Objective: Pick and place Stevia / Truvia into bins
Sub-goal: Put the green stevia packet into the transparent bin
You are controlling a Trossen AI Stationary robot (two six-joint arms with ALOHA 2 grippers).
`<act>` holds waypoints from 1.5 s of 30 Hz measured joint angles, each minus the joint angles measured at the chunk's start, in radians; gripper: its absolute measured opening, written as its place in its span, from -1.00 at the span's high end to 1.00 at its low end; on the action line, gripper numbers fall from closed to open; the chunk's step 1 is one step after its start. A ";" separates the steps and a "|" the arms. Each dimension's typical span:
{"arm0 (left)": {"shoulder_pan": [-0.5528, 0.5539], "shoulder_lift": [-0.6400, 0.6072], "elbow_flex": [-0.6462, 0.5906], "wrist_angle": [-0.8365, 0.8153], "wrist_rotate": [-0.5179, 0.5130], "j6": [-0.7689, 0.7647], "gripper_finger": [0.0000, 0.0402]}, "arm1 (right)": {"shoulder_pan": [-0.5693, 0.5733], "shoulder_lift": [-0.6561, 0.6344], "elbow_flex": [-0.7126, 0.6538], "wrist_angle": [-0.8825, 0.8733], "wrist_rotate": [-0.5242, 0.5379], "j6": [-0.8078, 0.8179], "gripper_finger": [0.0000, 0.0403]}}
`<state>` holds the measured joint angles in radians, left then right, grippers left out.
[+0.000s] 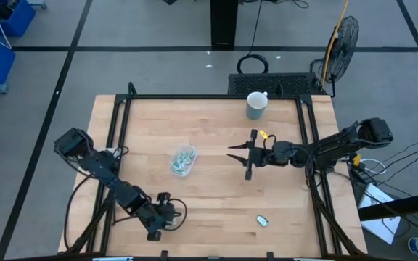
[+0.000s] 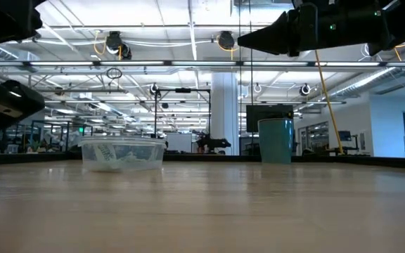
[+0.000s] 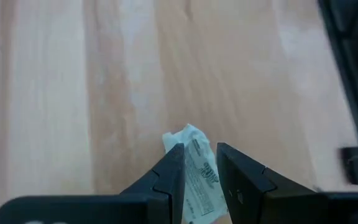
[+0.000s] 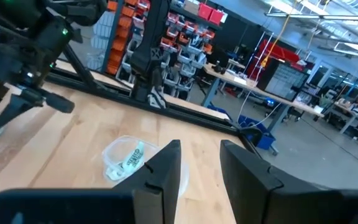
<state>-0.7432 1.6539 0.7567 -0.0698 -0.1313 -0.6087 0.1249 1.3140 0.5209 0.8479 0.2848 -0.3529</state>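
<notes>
My left gripper (image 1: pixel 153 233) is near the table's near edge, left of centre, and is part open over a pale green and white sweetener packet (image 3: pixel 199 177). My right gripper (image 1: pixel 232 153) hangs open and empty above the table's middle, just right of the clear plastic bin (image 1: pixel 183 160). The bin stands on the table with several packets inside and also shows in the low view (image 2: pixel 121 153) and the right wrist view (image 4: pixel 126 158). Another packet (image 1: pixel 263 220) lies flat on the table near the near edge, a little right of centre. My left gripper's two fingers are open over the packet, which has a flat face turned up. The packet's crumpled far end (image 3: pixel 188 135) sticks out past the fingertips. I cannot tell whether the packet is clear of the table.
A grey-green mug (image 1: pixel 256 105) stands at the table's far edge, right of centre, and shows in the low view (image 2: pixel 275 140). A black frame rail (image 1: pixel 209 96) runs around the tabletop. Bare wood lies between the bin and the left gripper.
</notes>
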 joint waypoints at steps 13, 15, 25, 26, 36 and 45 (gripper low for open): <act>0.009 -0.005 0.000 -0.011 -0.110 0.074 0.52 | 0.001 0.000 0.000 -0.017 0.000 0.041 0.48; 0.009 -0.005 0.000 -0.006 -0.124 0.075 0.52 | 0.001 0.000 0.000 -0.019 0.000 0.045 0.48; 0.009 -0.005 0.000 -0.009 -0.131 -0.008 0.52 | 0.001 0.000 0.000 -0.029 -0.001 0.053 0.48; 0.008 -0.005 0.000 -0.010 -0.131 -0.023 0.52 | 0.001 0.000 0.000 -0.032 -0.001 0.055 0.48; 0.008 -0.001 0.000 -0.016 -0.104 -0.054 0.52 | 0.007 0.000 0.001 -0.038 -0.002 0.057 0.48; 0.004 0.057 0.002 -0.005 -0.084 -0.035 0.52 | 0.035 0.000 0.001 -0.037 -0.002 0.055 0.48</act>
<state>-0.7389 1.7113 0.7589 -0.0752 -0.2157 -0.6433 0.1596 1.3144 0.5217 0.8107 0.2829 -0.2979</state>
